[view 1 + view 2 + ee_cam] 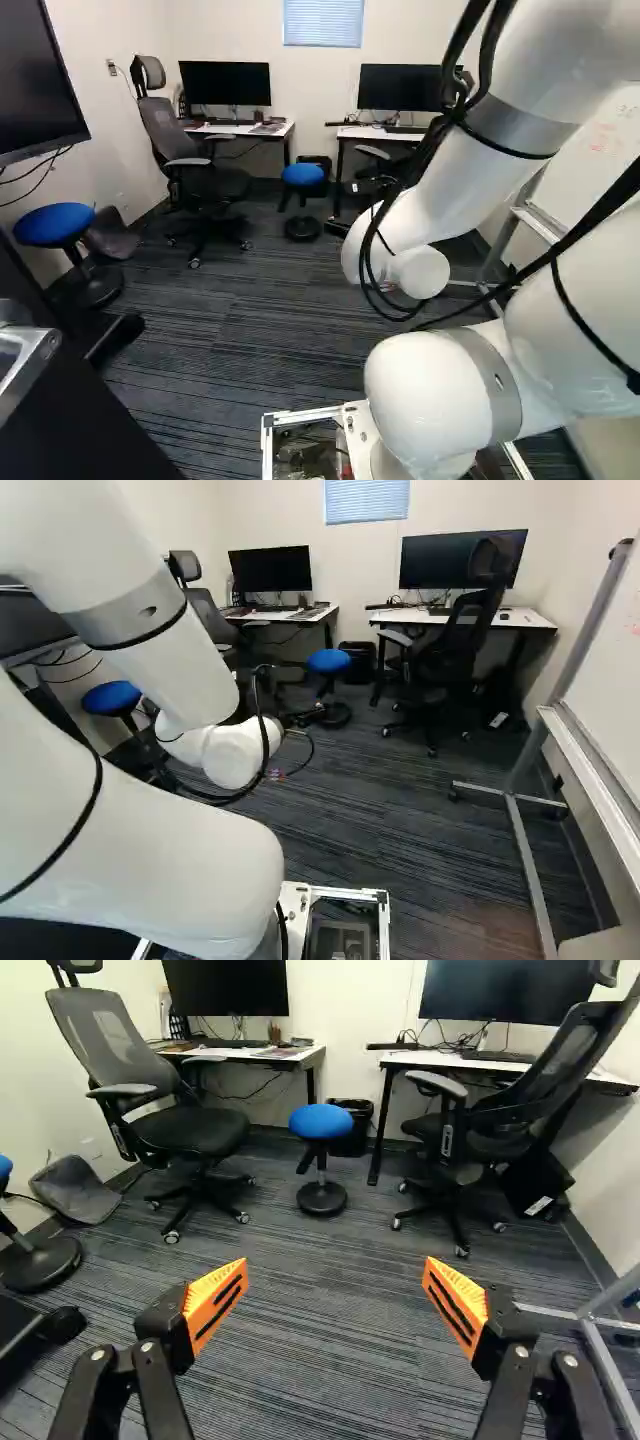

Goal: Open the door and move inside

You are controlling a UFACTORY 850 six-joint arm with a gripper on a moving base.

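Two desks point(292, 1055) w/ monitors point(225, 988) ahead, blue stool point(320, 1122) nr them, pincer point(336, 1268) released, spread wide

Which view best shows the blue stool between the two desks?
The wrist view: the stool shows largest there, with its seat, post and round foot all unobstructed. The left base view shows it smaller, seat and foot visible. The right base view also shows it smaller, its dark foot harder to make out.
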